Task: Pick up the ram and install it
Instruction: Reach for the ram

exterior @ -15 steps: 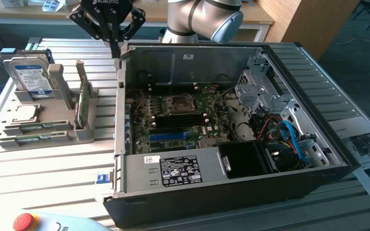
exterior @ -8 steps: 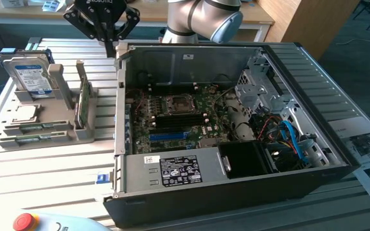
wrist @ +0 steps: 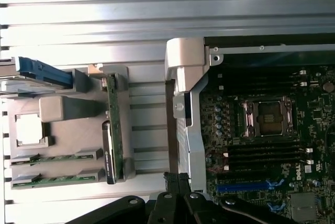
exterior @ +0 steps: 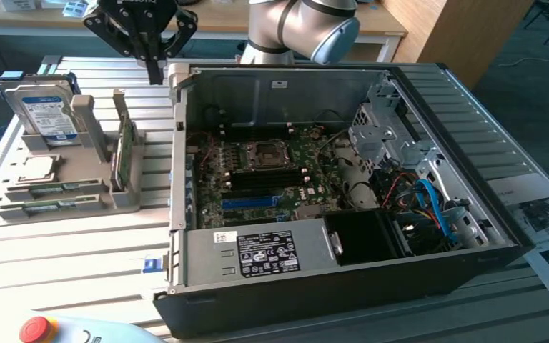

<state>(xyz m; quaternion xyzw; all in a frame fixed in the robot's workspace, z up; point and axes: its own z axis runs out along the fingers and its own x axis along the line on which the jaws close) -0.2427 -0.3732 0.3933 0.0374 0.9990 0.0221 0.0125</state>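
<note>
Aluminium slatted counter (exterior: 65,250) carrying an open black computer case (exterior: 351,286), green motherboard (exterior: 303,193) exposed, with a grey holder (exterior: 122,200) beside it at the exterior view's left. Black hand (exterior: 154,71) poised high above the gap between holder and case, fingers pressed together, carrying nothing. Ram (exterior: 60,188) standing on its long edge in a holder cradle, a second stick like it (exterior: 51,208) just beside, both well apart from the hand; for a sound pick, judged best: spread fingers, descend square across the stick's long edges, avoid the upright wider green card (exterior: 122,153), lift straight.
</note>
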